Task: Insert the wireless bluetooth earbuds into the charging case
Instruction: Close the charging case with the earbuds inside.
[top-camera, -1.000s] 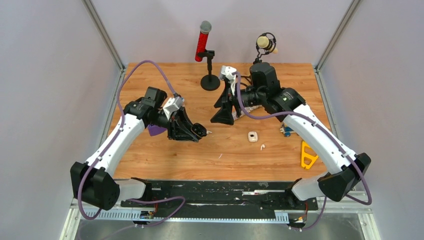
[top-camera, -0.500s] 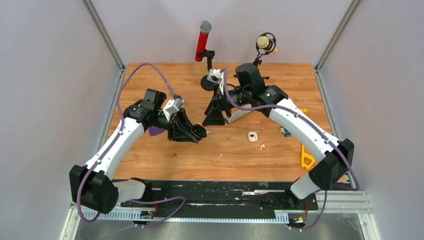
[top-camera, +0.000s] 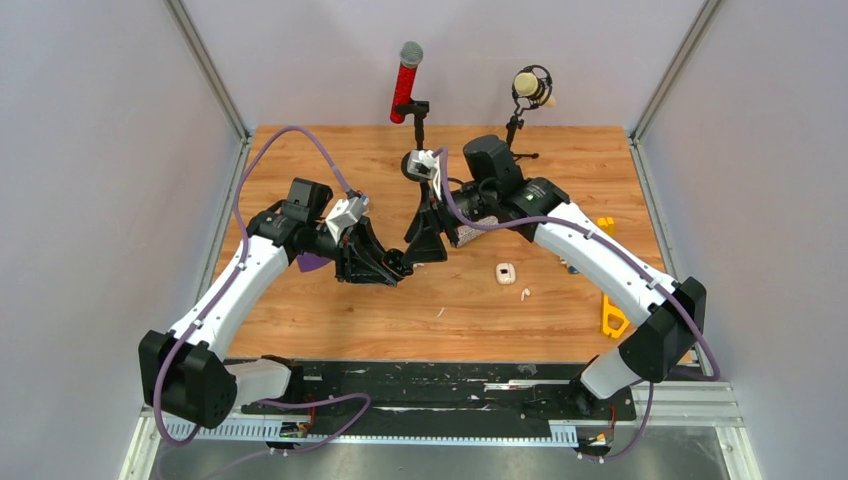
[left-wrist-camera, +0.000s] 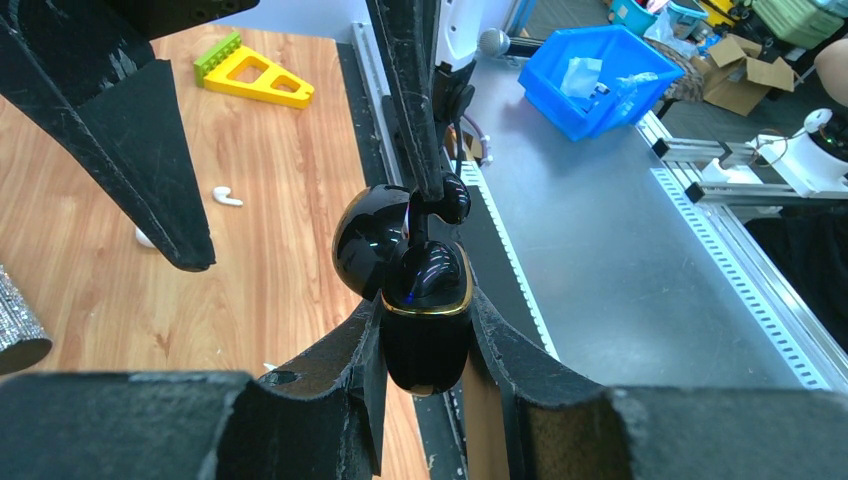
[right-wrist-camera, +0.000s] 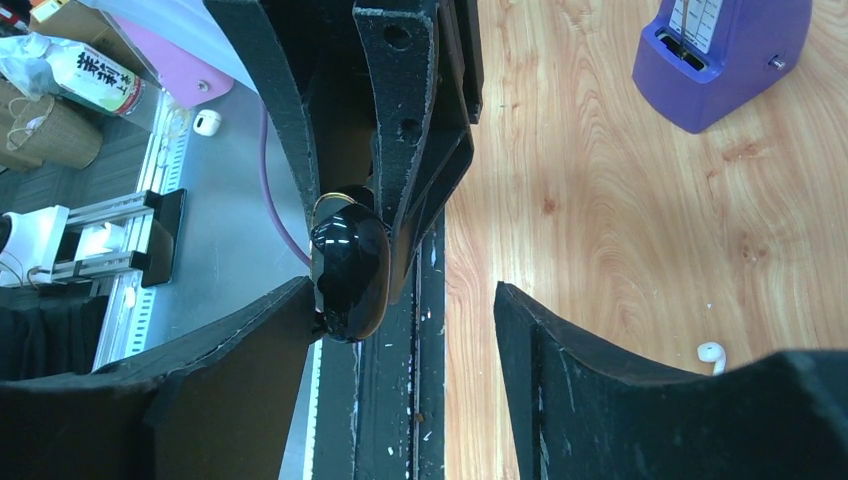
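Note:
My left gripper (left-wrist-camera: 425, 300) is shut on a glossy black charging case (left-wrist-camera: 425, 335) with a gold rim. Its lid (left-wrist-camera: 368, 240) is swung open. The case hangs above the table at mid-left (top-camera: 402, 264). My right gripper (right-wrist-camera: 402, 290) is open and straddles the case; its left finger (right-wrist-camera: 240, 350) touches the black shell (right-wrist-camera: 350, 270). A small black rounded piece (left-wrist-camera: 452, 198) sits at that fingertip above the case mouth; I cannot tell whether it is an earbud. A white earbud (top-camera: 525, 293) lies loose on the wood, also in the left wrist view (left-wrist-camera: 228, 196) and the right wrist view (right-wrist-camera: 711, 353).
A small white case (top-camera: 506, 272) lies next to the white earbud. A purple metronome (top-camera: 313, 262) stands behind the left gripper. A yellow triangle (top-camera: 614, 318) lies at the right. Two microphones on stands (top-camera: 405, 80) (top-camera: 532, 88) are at the back, with a silver glittery object (left-wrist-camera: 20, 335) under the right arm.
My right arm has swung left and slightly forward until its open fingers meet the case held by the left gripper. The left arm has stayed put.

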